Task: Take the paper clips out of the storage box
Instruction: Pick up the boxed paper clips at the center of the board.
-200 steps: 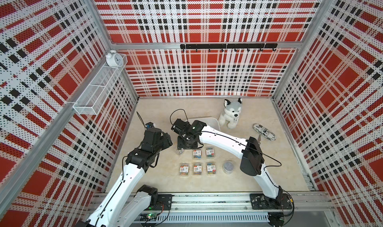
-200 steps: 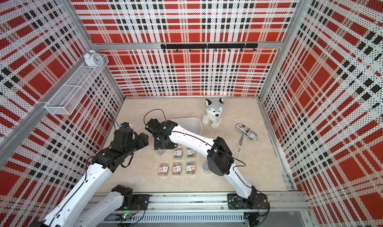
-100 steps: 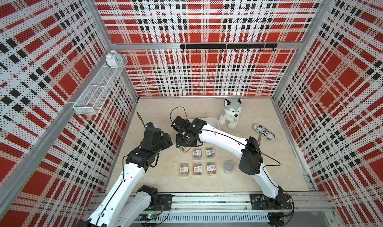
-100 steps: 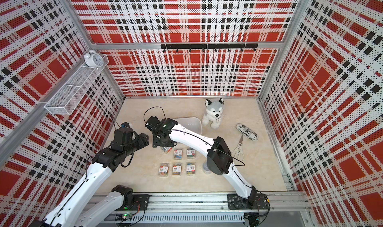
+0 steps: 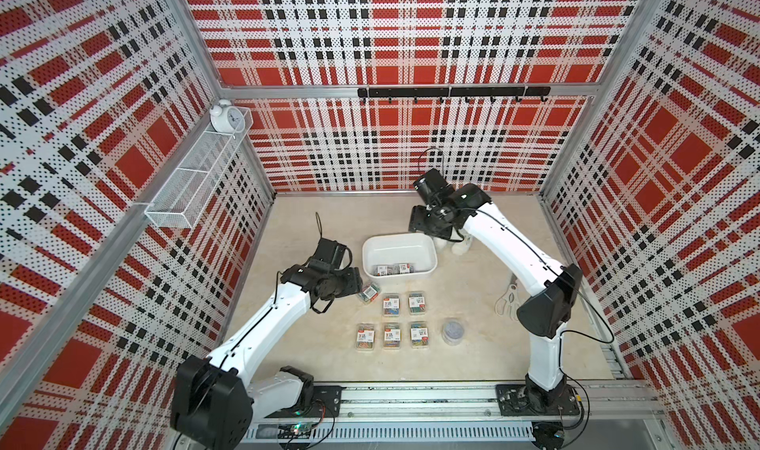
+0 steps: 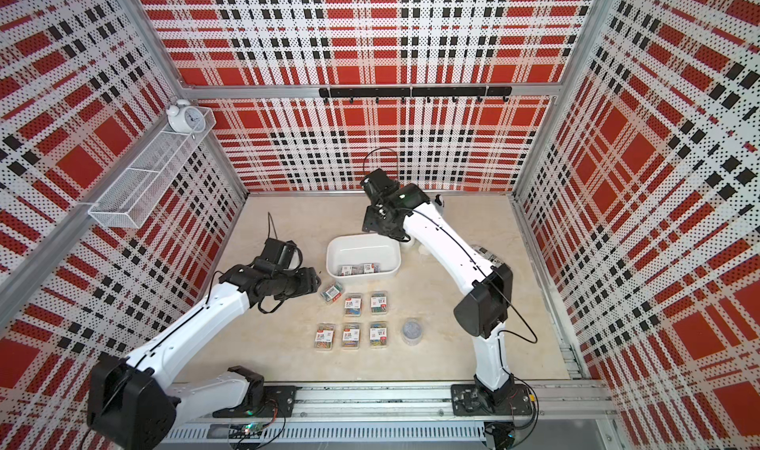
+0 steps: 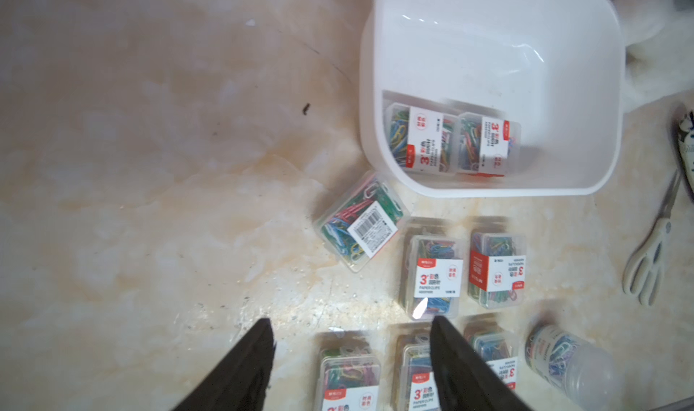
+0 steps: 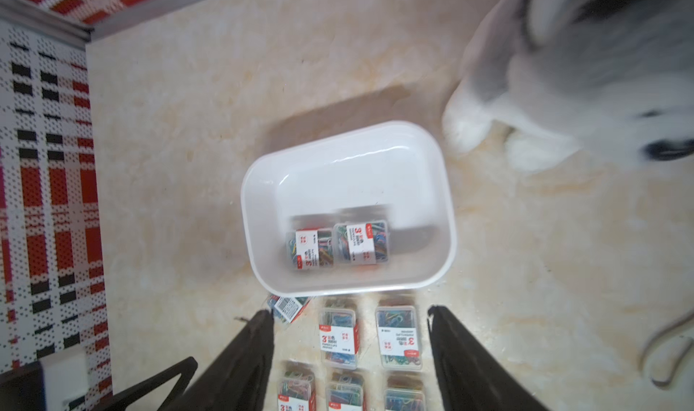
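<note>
Ok so here's where it's at. The white storage box (image 5: 397,251) has two clip cases (image 7: 422,140) in it. They lie right beside each other, tucked against the box wall that faces the robot bases. Both wrist views show them label-up with multicoloured clips inside.

All the other cases sit outside the box on the robot side. Closest is a flipped case (image 5: 369,292), just off the box's near-left corner, lying skewed with its barcode sticker up. Next out from the box comes a row of two cases, one (image 5: 390,305) and its neighbour (image 5: 416,302). Beyond that is a row of three cases (image 5: 391,335). These are all squared up and label-up, sitting close together with thin gaps between them. The round tub (image 5: 452,332) stands at the right end of that farthest row, a bit apart from the last case.

The left gripper (image 7: 351,321) has its fingers spread with nothing between them. From above it sits just left of the box's near-left corner, near the flipped case, and its wrist view shows the fingertips clear of that case.

The right gripper (image 8: 347,309) is also spread wide and empty. It hangs up above the box's far-right corner, with its camera looking down into the box at a slant.

Other stuff: a plush dog (image 8: 582,71) is just past the box's far-right corner, mostly hidden behind the right arm in both top views. A pair of scissors (image 5: 508,300) lies well off to the box's right.
</note>
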Controlling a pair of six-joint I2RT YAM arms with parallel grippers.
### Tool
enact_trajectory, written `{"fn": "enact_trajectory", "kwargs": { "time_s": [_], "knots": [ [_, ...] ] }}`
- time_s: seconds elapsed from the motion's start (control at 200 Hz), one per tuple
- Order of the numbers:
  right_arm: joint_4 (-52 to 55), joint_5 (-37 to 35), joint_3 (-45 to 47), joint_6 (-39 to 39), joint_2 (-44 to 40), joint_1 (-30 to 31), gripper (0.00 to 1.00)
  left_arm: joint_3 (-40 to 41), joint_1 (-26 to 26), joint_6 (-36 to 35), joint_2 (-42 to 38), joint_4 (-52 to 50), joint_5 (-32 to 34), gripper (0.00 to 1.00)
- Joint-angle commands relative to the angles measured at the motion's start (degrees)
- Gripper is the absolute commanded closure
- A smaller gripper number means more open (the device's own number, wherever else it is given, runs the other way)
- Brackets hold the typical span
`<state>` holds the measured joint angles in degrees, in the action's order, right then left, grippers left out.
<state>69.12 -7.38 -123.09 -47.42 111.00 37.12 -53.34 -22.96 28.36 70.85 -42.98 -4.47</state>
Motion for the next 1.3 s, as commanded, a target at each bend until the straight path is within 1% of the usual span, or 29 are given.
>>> {"fn": "enact_trajectory", "kwargs": {
  "time_s": [0.0,0.095,0.16,0.266,0.376,0.491,0.716,0.907,1.117,1.293],
  "knots": [
    [0.53,0.03,2.99,4.44,-3.19,-2.29,0.29,-3.72,-3.99,-4.7,4.54,-2.51,2.35,0.32],
    [-0.76,1.37,4.87,6.28,-5.06,-4.68,0.29,-5.8,-7.54,-7.66,10.07,-4.49,5.99,0.31],
    [-1.28,2.08,5.69,7.5,-5.74,-5.98,0.29,-7.35,-9.45,-10.42,13.74,-6.94,10.53,0.29],
    [-2.12,2.98,7.52,9.1,-6.89,-7.91,0.29,-8.73,-10.44,-13.05,18.3,-8.71,15.85,0.27],
    [-3.15,4.18,8.85,10.25,-7.7,-9.55,0.29,-10.14,-9.63,-13.83,20.82,-8.26,16.12,0.27],
    [-3.28,4.65,9.14,11.03,-7.9,-10.21,0.29,-12.67,-9.9,-14.35,23.51,-8.66,18.44,0.26],
    [-4.55,5.7,10.59,10.92,-7.99,-10.79,0.29,-15.02,-10.18,-17.96,27.85,-8.85,17.88,0.22],
    [-5.36,6.23,10.73,10.8,-7.48,-11.2,0.29,-15.91,-8.65,-21.07,30.59,-8.82,15.61,0.22],
    [-5.62,7.0,10.4,11.15,-6.2,-11.59,0.29,-17.29,-8.44,-23.16,34.09,-8.71,14.32,0.23],
    [-5.77,7.48,9.99,11.5,-5.38,-12.0,0.29,-17.72,-8.24,-23.89,35.79,-8.42,13.87,0.27]
  ]
}}
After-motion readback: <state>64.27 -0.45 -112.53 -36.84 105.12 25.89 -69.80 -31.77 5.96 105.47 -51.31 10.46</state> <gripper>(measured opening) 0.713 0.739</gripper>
